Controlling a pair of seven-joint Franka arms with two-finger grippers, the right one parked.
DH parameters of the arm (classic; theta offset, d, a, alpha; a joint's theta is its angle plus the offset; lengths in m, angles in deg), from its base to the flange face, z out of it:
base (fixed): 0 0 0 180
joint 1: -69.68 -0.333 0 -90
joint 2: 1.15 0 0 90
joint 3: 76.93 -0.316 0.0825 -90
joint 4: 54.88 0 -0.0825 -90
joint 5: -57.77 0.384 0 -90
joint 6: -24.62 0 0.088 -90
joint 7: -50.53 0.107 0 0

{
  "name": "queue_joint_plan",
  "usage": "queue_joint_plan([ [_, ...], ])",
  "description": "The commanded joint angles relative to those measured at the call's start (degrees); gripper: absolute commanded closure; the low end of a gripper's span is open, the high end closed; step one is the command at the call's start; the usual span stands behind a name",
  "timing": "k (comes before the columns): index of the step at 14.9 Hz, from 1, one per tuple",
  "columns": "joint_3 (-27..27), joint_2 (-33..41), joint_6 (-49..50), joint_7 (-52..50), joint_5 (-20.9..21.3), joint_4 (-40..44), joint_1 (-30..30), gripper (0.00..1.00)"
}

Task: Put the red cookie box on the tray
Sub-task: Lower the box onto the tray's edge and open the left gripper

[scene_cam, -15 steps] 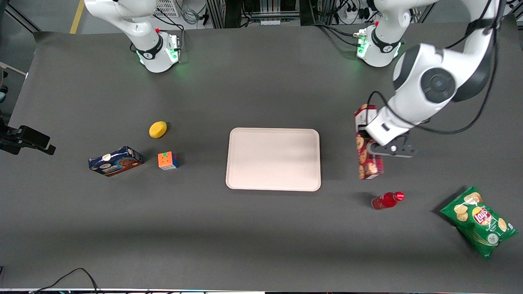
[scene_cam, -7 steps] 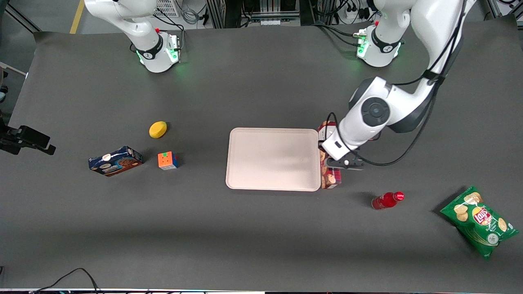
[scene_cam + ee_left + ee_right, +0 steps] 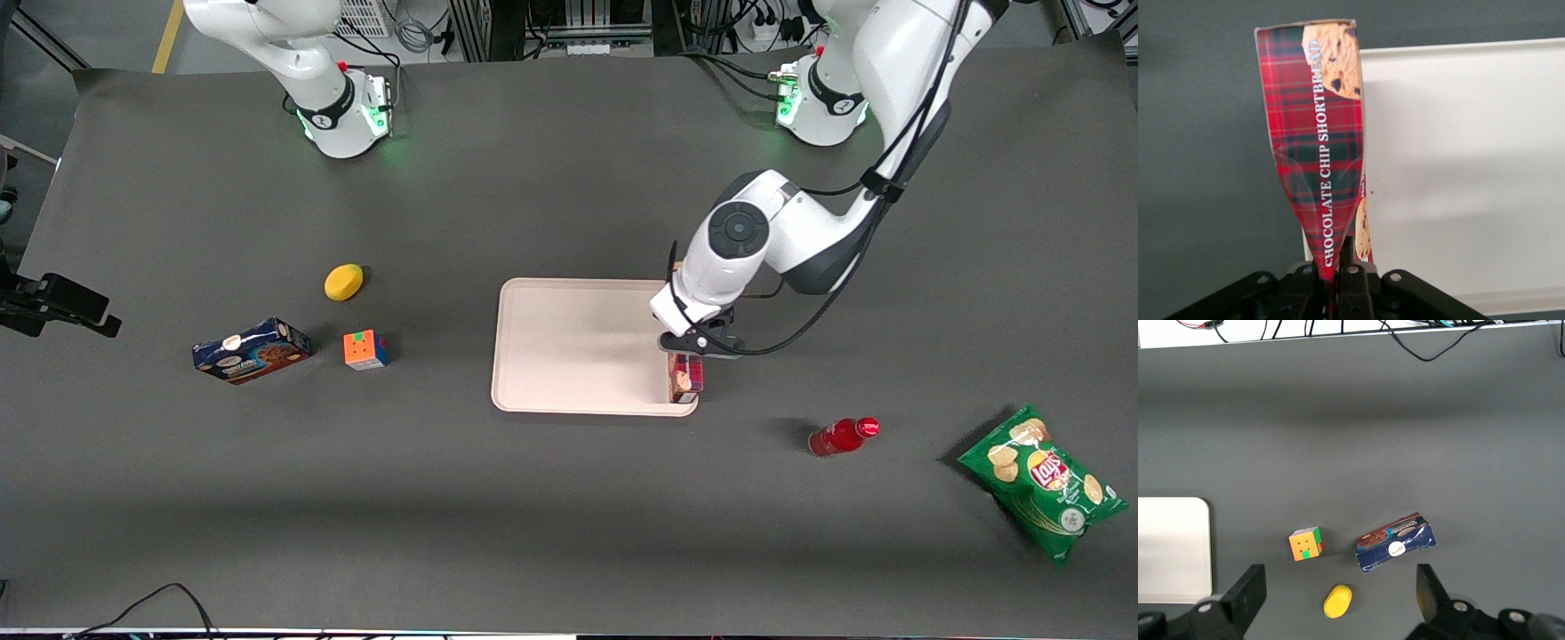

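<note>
Tartan-red cookie box [image 3: 1317, 153], end effector [image 3: 1334, 283]-carried, now over tray [image 3: 569, 347]

Gripper [image 3: 689, 348], clamping the box [image 3: 686, 377]: moved from well off the tray [image 3: 569, 347] toward the working arm's end, to above the tray's edge.

On the dark tabletop [image 3: 1405, 440] lie a coloured cube [image 3: 1305, 543], a blue cookie box [image 3: 1395, 542] beside it, and a yellow, perhaps lemon-like object [image 3: 1337, 601] near both. A corner of the tray [image 3: 1171, 550] shows, apart from the cube.
</note>
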State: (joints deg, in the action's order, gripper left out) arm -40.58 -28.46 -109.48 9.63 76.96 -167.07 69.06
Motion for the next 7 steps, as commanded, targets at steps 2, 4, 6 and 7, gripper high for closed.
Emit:
queue_joint_plan([
  [2,-0.32,-3.53,-1.15,-5.5,4.09,1.62,1.77,1.0],
  [4,-0.67,-4.41,-3.26,-5.59,4.09,1.27,1.77,1.0],
  [6,-0.76,-4.86,-3.44,-5.5,4.27,1.27,1.77,1.0],
  [7,-0.76,-4.86,-3.35,-5.5,4.7,1.27,1.59,1.0],
])
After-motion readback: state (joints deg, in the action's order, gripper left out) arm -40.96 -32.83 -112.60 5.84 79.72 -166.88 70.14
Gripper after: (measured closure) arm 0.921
